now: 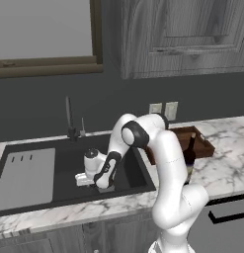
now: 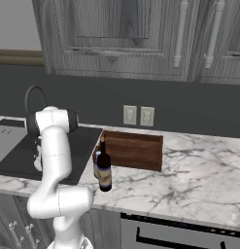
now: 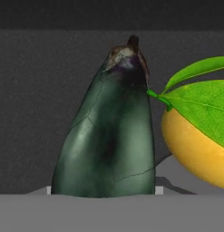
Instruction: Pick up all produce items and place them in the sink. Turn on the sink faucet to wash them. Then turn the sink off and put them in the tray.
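Note:
In the hand view a dark green oval produce item stands close in front of the camera, stem end up. A yellow lemon-like fruit with green leaves touches its right side. Both rest on the dark floor of the sink. My gripper is down inside the basin, its hand low over the floor. Two small light pads sit against the green item's lower left and right sides, so the jaws are closed on it. The faucet rises behind the sink, and the wooden tray lies on the counter to its right.
A dark wine bottle stands on the marble counter in front of the tray, close to my arm. A lighter drainboard panel covers the sink's left part. A small lever stands beside the faucet. Cabinets hang above.

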Robot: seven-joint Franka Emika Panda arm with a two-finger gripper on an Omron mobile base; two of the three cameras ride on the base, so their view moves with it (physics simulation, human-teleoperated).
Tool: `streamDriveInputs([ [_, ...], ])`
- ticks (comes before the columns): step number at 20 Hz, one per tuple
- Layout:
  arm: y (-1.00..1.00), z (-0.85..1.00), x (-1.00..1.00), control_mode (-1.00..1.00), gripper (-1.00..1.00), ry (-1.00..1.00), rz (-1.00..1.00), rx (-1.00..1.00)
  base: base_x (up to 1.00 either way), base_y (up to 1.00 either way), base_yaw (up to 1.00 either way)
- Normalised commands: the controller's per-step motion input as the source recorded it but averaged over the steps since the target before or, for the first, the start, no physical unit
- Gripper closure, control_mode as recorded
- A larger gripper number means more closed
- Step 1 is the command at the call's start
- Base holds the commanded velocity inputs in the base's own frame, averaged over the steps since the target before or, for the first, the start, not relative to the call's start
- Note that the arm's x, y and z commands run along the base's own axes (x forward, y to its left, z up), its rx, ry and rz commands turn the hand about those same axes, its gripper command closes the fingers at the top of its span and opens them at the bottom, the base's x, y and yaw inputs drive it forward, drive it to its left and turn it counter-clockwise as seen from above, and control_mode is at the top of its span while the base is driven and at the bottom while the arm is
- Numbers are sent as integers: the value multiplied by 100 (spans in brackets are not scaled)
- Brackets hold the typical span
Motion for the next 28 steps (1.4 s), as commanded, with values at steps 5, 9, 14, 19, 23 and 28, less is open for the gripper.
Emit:
streamDriveInputs([
  [5, 0, 11, -5, -100, 100, -3, 0, 0, 0, 0, 0],
  [9, 0, 51, -23, -100, 100, -9, 0, 0, 0, 0, 0],
  [14, 0, 53, -31, -100, 100, -9, -2, 0, 0, 0, 0],
  [19, -6, 61, -24, -100, 100, -6, -2, 0, 0, 0, 0],
  [23, -14, 68, -14, -100, 100, -2, -2, 0, 0, 0, 0],
  [28, -19, 70, -12, -100, 100, 0, -2, 0, 0, 0, 0],
])
